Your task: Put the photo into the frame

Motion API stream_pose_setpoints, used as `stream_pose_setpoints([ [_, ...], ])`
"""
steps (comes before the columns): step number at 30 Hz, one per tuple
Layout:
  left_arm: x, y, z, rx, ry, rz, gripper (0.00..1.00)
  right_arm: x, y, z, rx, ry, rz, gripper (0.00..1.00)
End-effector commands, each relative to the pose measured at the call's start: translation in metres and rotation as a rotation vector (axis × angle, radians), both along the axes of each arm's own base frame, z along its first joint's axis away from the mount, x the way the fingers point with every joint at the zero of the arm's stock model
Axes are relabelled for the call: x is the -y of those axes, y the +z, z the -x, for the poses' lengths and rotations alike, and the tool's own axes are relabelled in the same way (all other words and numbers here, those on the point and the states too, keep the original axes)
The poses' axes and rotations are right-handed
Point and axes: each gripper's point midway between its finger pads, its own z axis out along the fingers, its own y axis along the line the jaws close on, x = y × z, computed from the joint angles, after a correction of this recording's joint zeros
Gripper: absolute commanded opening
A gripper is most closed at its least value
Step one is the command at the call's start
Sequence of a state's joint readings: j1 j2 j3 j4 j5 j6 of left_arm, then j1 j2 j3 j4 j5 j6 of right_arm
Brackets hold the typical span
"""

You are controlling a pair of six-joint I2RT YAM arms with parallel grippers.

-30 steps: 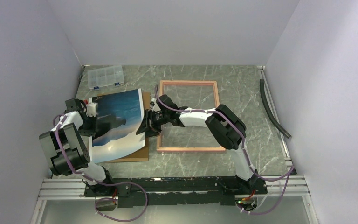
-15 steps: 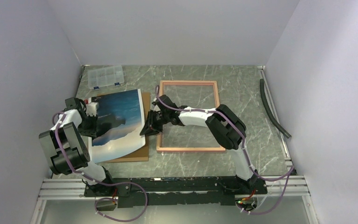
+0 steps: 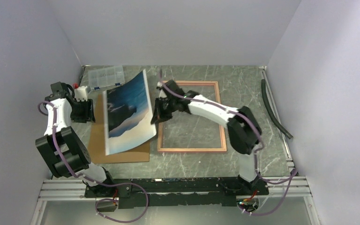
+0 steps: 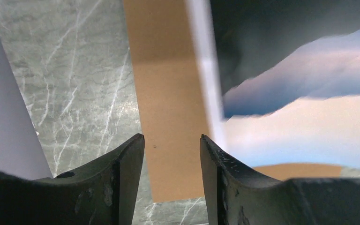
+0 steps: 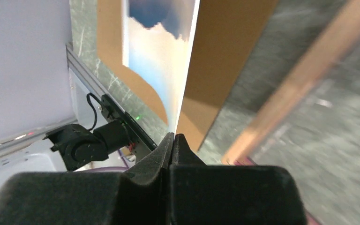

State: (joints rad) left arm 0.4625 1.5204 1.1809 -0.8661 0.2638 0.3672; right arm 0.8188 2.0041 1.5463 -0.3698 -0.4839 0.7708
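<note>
The photo (image 3: 129,112) looks thin, light and bendy. The right gripper (image 5: 173,137) pinches its right edge, a good spot. The left gripper (image 4: 172,146) is spread, holding nothing.

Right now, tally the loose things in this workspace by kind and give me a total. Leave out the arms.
photo: 1
frame: 1
brown board: 1
clear plastic box: 1
dark hose: 1
Total: 5
</note>
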Motion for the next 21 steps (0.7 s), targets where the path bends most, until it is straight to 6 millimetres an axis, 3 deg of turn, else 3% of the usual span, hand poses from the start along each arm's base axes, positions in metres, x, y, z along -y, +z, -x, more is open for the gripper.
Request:
stream_pose_setpoints([
  [1,0.017,0.037,0.0,0.06,-0.007,0.073,0.53,0.085,0.089,-0.039,0.317,-0.05,0.131,0.0],
  [5,0.021,0.043,-0.002,0.079,-0.02,0.087,0.53,0.177,0.126,-0.047,0.429,-0.148,0.336,0.0],
  [8,0.024,0.043,-0.003,0.078,-0.027,0.097,0.52,0.245,0.168,-0.047,0.562,-0.242,0.53,0.0],
  [12,0.029,0.038,-0.005,0.067,-0.039,0.103,0.52,0.305,0.219,-0.035,0.668,-0.359,0.718,0.0],
  [14,0.032,0.035,-0.006,0.057,-0.046,0.102,0.52,0.316,0.237,-0.029,0.711,-0.398,0.753,0.0],
  [16,0.035,0.031,-0.007,0.045,-0.051,0.101,0.52,0.31,0.243,-0.025,0.736,-0.387,0.781,0.0],
  [19,0.038,0.029,-0.008,0.038,-0.059,0.095,0.52,0.284,0.231,-0.022,0.764,-0.303,0.878,0.0],
  [21,0.039,0.029,-0.008,0.033,-0.062,0.089,0.52,0.262,0.208,-0.018,0.747,-0.221,0.946,0.0],
])
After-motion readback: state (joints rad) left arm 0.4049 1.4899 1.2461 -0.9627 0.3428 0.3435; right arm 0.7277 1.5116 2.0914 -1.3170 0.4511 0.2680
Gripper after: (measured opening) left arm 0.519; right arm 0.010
